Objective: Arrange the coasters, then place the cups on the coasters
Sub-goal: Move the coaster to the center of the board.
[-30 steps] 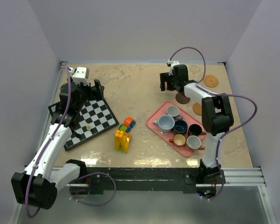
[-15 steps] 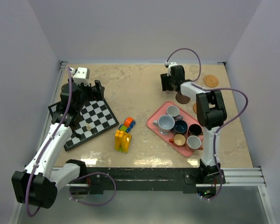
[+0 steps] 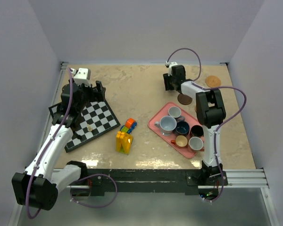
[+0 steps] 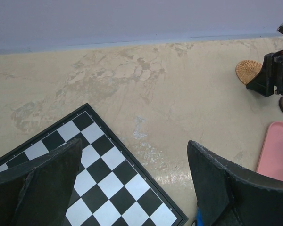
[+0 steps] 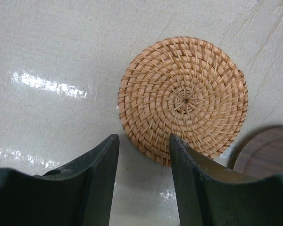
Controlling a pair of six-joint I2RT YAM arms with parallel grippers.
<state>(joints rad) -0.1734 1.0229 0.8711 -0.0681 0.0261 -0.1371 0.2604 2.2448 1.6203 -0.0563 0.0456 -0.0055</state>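
Now, R pincer point(image 5: 141, 141) partly open w/ nothing between fingers, tips by near edge of woven tan coaster point(image 5: 184, 99) flat on worktop point(image 5: 61, 47), dark brown coaster point(image 5: 264, 150) just beside it, cups point(image 3: 181, 127) in pink tray point(image 3: 154, 121), L pincer point(image 4: 134, 143) wide open, empty, over chessboard point(image 4: 108, 183)

I see a chessboard point(image 3: 92, 121) at left, colourful toy blocks point(image 3: 125, 136) beside it, and a pink tray point(image 3: 161, 115) further right.
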